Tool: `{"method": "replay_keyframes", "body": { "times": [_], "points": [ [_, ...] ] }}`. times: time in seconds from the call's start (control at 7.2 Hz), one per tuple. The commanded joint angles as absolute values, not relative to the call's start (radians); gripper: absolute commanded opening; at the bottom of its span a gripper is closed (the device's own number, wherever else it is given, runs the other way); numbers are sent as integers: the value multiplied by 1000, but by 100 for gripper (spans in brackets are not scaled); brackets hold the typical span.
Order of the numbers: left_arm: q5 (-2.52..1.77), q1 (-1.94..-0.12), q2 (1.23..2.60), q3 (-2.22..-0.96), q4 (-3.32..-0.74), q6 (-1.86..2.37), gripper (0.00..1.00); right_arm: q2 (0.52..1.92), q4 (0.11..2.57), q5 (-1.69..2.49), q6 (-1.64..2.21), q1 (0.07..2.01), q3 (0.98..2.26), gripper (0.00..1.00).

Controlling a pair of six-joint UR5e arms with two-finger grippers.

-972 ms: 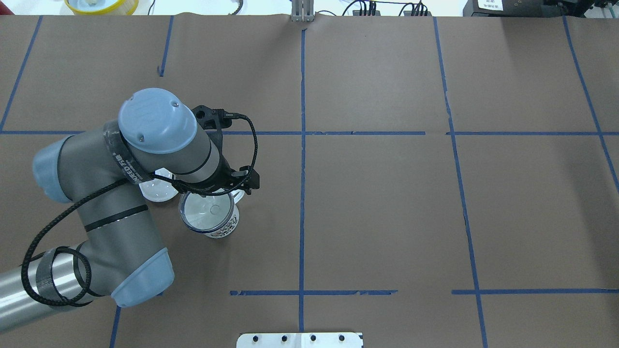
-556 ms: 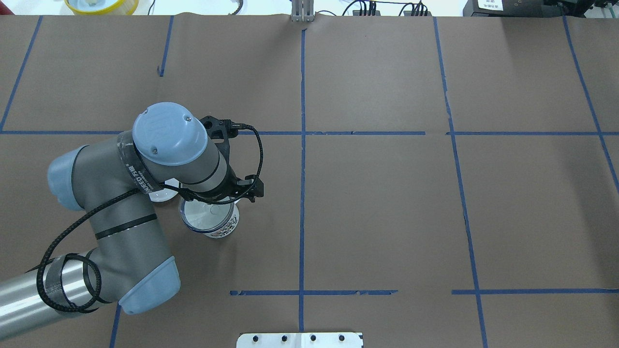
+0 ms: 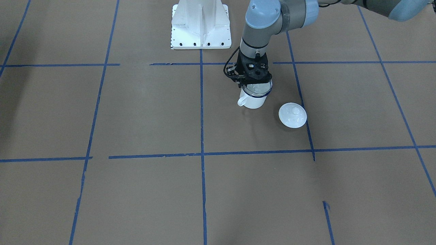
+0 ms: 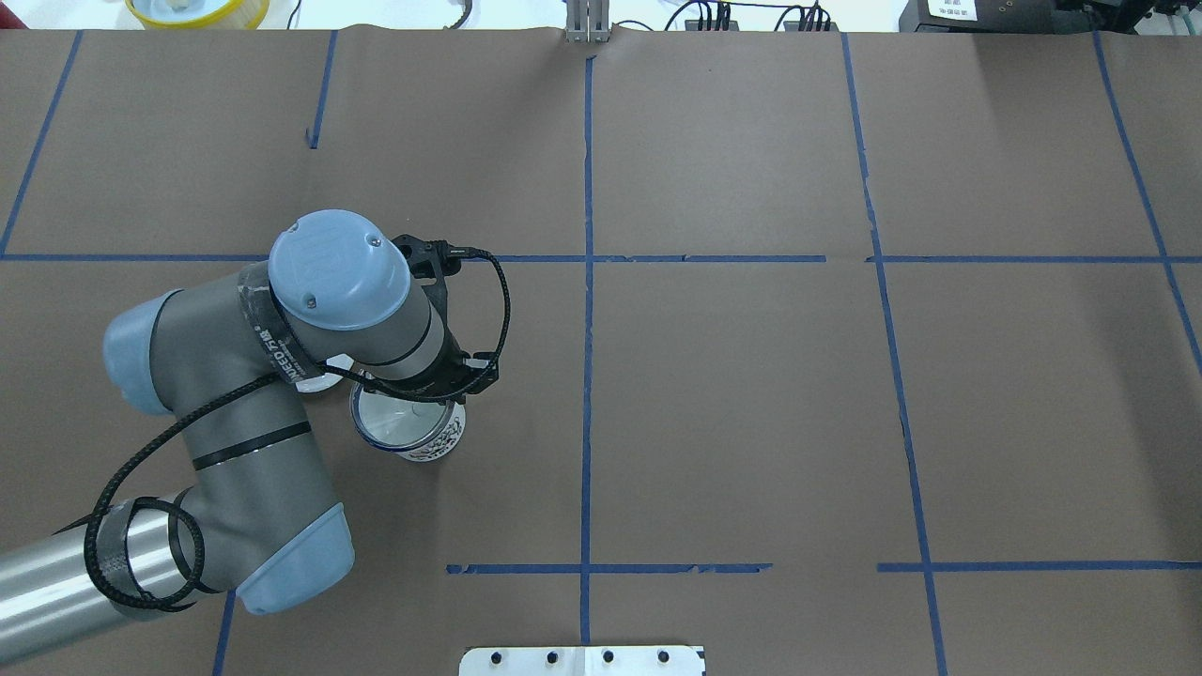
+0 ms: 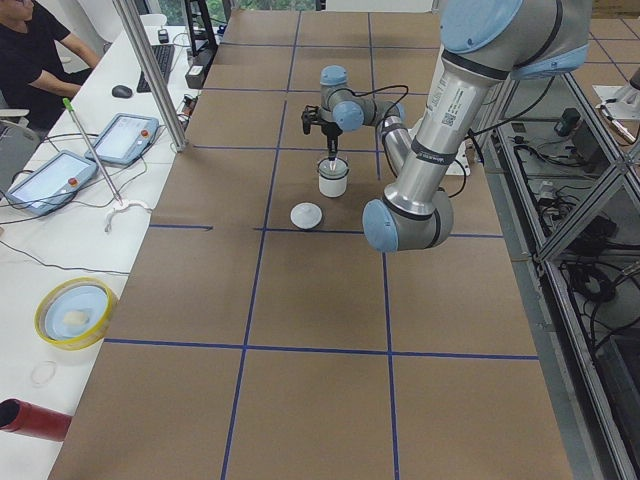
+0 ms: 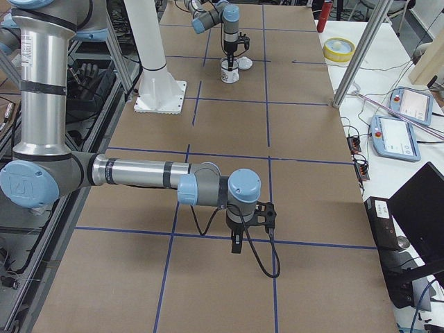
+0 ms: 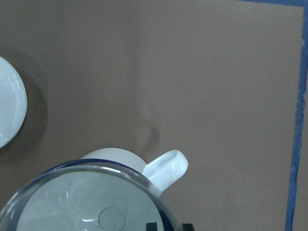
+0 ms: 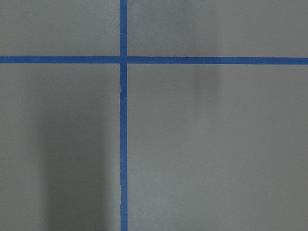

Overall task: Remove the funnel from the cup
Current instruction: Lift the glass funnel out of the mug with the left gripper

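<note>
The cup (image 3: pixel 252 101), a white mug with a dark blue rim, stands on the brown table with its handle (image 7: pixel 166 168) sticking out. The clear funnel (image 3: pixel 259 89) sits in its mouth, and its wide rim (image 7: pixel 72 169) fills the bottom of the left wrist view. My left gripper (image 3: pixel 252 82) hangs straight down over the funnel's edge on the handle side. It is closing, with its dark fingertips (image 7: pixel 153 226) on either side of the funnel's rim. In the overhead view the wrist hides the gripper, while the cup (image 4: pixel 434 443) shows below it. My right gripper (image 6: pixel 236 244) hovers over bare table far away; I cannot tell its state.
A white knobbed lid (image 3: pixel 292 115) lies on the table close beside the cup. The white robot base (image 3: pixel 201 25) stands behind the cup. A yellow bowl (image 5: pixel 72 312) and tablets sit on a side desk, where a person (image 5: pixel 30 50) is seated.
My left arm has come down a little over the cup, covering more of the lid. Cup and funnel have not moved.
</note>
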State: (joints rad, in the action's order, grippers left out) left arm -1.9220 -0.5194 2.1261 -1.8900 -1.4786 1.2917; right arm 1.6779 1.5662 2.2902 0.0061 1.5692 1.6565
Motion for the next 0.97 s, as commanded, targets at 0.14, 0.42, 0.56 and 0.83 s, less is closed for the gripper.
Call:
{"method": "replay_keyframes", "body": {
  "times": [0.14, 0.42, 0.56, 0.83],
  "points": [
    [-1928, -582, 2134, -2056, -1292, 1281, 0, 1678, 1566, 2290, 6, 1569, 1657, 100],
    [-1946, -725, 2177, -2158, -1140, 1258, 0, 1678, 1566, 2290, 6, 1569, 1657, 100],
    [-1988, -808, 2178, -2199, -1131, 1261, 0, 1677, 1566, 2290, 6, 1569, 1657, 100],
    [-1993, -896, 2171, -2171, -1249, 1368, 0, 1678, 1566, 2290, 6, 1569, 1655, 100]
  ]
}}
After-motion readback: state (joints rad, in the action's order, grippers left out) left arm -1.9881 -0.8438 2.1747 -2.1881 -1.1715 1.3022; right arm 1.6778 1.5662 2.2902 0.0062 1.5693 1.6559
